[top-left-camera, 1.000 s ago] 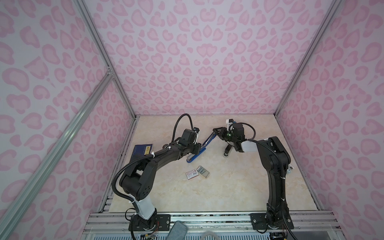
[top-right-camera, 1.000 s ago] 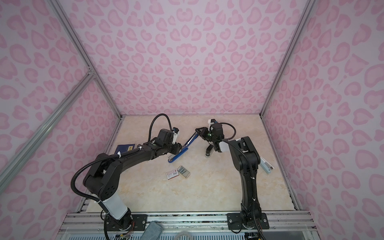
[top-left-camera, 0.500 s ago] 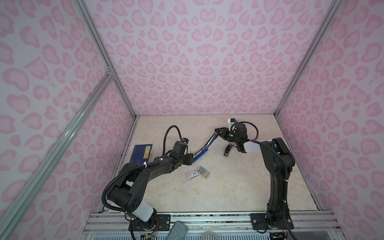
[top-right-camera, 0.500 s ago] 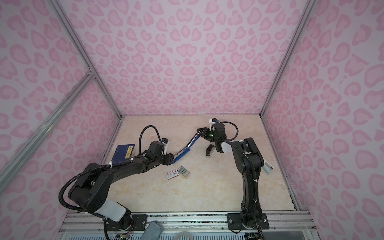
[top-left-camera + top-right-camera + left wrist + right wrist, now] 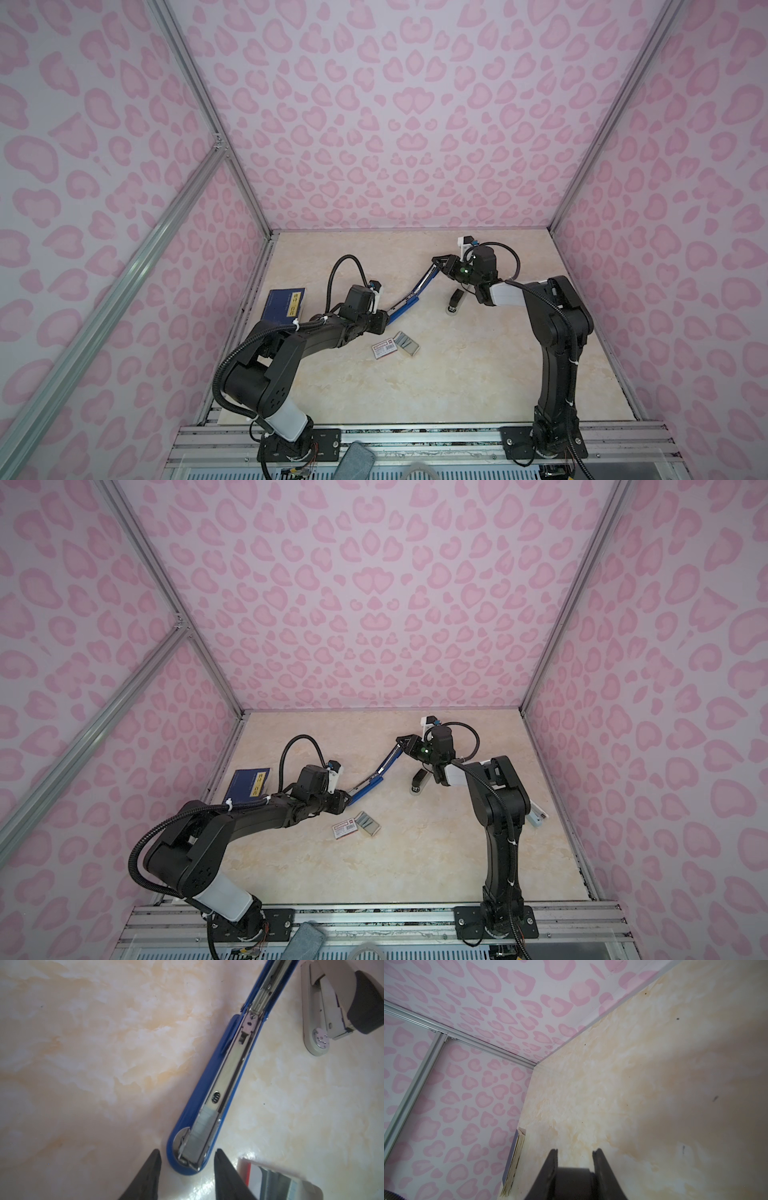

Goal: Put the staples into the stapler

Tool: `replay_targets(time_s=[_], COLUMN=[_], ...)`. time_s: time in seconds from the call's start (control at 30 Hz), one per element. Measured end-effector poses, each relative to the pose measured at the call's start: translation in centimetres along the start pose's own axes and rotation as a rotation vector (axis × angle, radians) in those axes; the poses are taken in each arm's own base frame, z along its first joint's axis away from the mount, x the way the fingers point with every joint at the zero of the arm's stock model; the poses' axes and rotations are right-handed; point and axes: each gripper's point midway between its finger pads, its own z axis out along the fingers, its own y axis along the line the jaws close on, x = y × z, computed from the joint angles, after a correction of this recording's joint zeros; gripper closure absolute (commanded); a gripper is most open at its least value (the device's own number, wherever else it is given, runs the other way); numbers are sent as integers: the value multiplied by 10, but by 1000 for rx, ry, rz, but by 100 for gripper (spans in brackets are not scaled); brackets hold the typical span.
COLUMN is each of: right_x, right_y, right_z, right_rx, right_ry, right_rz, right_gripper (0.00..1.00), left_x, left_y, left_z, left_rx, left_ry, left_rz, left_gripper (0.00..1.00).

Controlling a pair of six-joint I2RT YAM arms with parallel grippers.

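The blue stapler [image 5: 409, 300] [image 5: 370, 783] lies hinged wide open, its base on the table. Its metal magazine [image 5: 228, 1076] faces up, and a grey strip of staples [image 5: 204, 1124] sits in the magazine's front end. My left gripper [image 5: 187, 1152] [image 5: 384, 322] is open, one jaw on each side of that front end with a gap at both. My right gripper [image 5: 575, 1151] [image 5: 441, 264] is shut on the dark end of the stapler's raised top arm. More staples lie in a tray [image 5: 406, 343] [image 5: 276, 1182] beside their white, red-labelled box [image 5: 383, 348].
A small grey and black stapler [image 5: 455, 301] [image 5: 324, 1012] stands near the right arm. A dark blue booklet [image 5: 286, 304] [image 5: 513, 1165] lies by the left wall. A light blue and white thing [image 5: 538, 816] rests by the right wall. Pink patterned walls close the table on three sides.
My left gripper has drawn back and come down to the stapler's front end, and its jaws have narrowed. The right gripper has shifted slightly right with the top arm.
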Motion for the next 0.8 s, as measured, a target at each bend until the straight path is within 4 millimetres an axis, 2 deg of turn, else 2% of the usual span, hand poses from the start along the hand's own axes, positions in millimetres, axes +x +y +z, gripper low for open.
replay_targets(time_s=[0.17,0.2,0.47,0.67,0.8], right_x=[0,1,1,-2,-2], right_y=[0,-1,-1,8,21], right_z=[0,0,1,3,3], right_rx=[2,4,12,17,37], right_ry=[1,2,6,-4,-7], right_rz=[0,1,-4,-57,-127], right_gripper=[73,73,73,73,73], left_x=[0,0,0,-1,-1], left_y=[-2,-2,-3,-7,-9], left_z=[0,0,1,4,6], left_rx=[5,5,5,8,1], left_ry=[-1,-1,1,4,6], left_rz=[5,5,16,36,50], left_gripper=[63,67,77,77,77])
